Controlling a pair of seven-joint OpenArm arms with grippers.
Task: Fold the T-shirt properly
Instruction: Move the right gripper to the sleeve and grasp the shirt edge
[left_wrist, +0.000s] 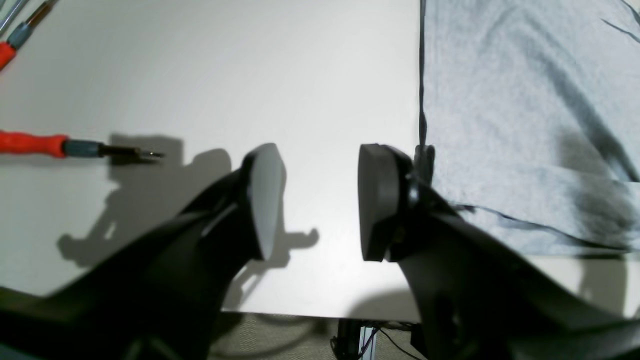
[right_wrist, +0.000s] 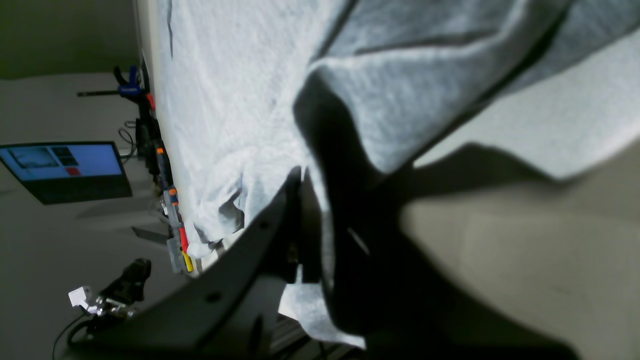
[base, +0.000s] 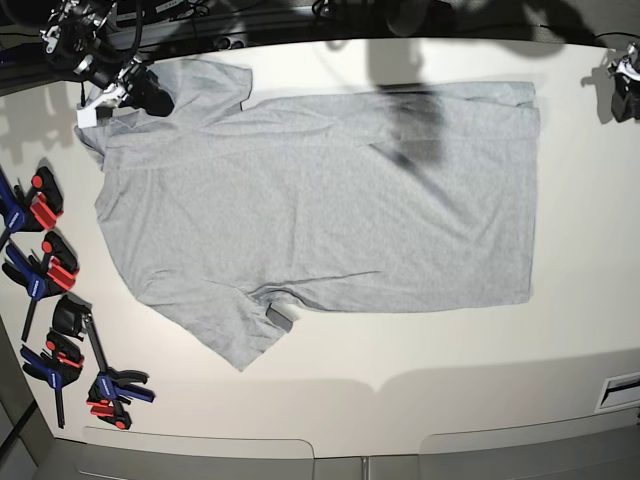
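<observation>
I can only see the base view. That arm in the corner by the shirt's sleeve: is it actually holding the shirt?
Observer: It looks so. In the right wrist view, the right gripper has its fingers closed on a bunch of the T-shirt, and cloth hangs below them.
Operator: And the other arm, at the far edge?
Observer: The left gripper has its fingers spread apart with nothing between them, over the bare table just beside the shirt's edge.
Operator: Is anything near it that I'm missing?
Observer: A red-handled tool lies on the table on the side away from the shirt.
</observation>
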